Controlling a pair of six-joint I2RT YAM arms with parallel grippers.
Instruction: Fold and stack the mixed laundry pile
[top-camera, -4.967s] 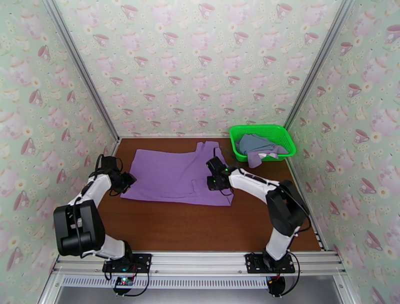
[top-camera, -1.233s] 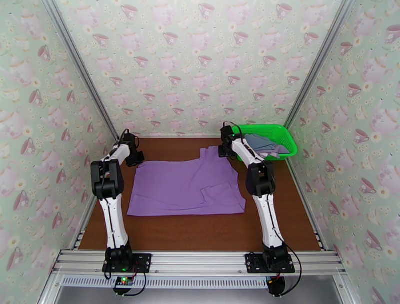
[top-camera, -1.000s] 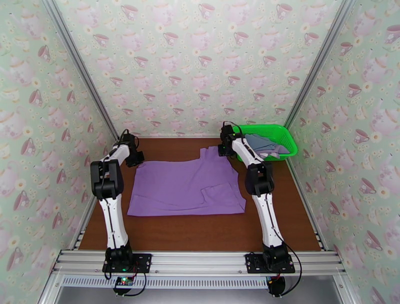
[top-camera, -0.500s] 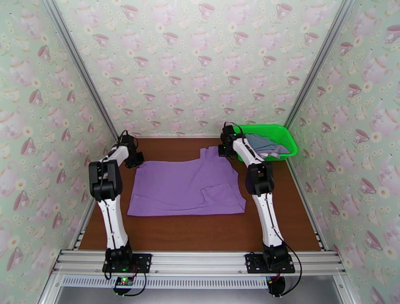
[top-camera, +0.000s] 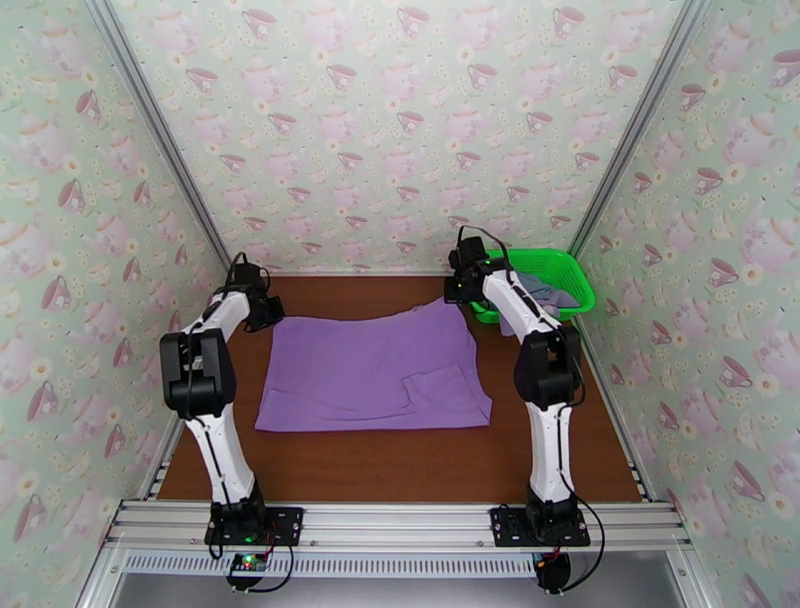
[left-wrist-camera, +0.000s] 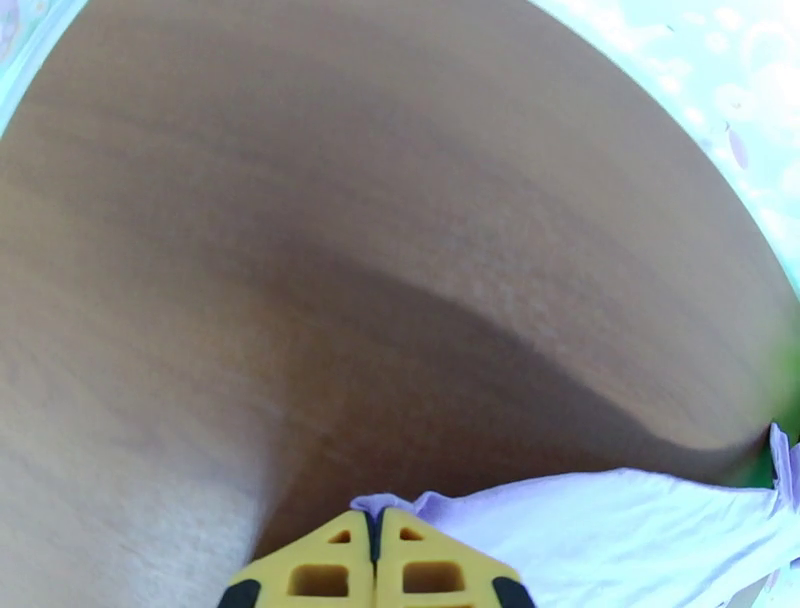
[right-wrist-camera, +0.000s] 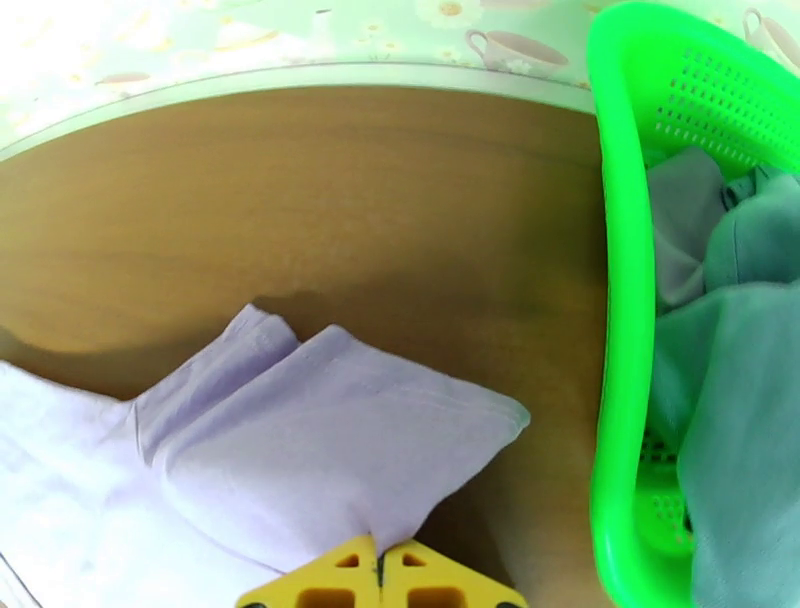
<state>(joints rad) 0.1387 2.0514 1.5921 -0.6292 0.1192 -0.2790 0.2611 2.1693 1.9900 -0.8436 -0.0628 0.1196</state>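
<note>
The left gripper (top-camera: 264, 312) is closed, and its yellow fingertips (left-wrist-camera: 352, 540) pinch the far left corner of the purple shirt (top-camera: 370, 365). In the left wrist view the cloth (left-wrist-camera: 610, 525) comes out directly from between the tips and throws a dark shadow on the wood under it. The right gripper (top-camera: 456, 291) is closed too. It has the far right corner of the same shirt (right-wrist-camera: 320, 450) between its tips (right-wrist-camera: 378, 556), with a folded flap hanging just before them.

Between the two grippers the far edge of the shirt is lifted and sags a little in the middle. The near part lies flat on the tabletop (top-camera: 400, 460), with its hem about parallel to the near edge. A small flap is turned over near its right near corner.

A wide strip of bare wood is open between the hem and the near edge. A thinner strip is open along the far edge, and there is some free wood at the left edge and the right edge.

The green basket (top-camera: 556, 259) stands in the far right corner, just beside the right gripper. Its rim (right-wrist-camera: 610, 300) is near the held corner but apart from it. Inside lies a blue-grey garment (right-wrist-camera: 745, 400), and a paler grey piece (right-wrist-camera: 683, 230) lies under it.
</note>
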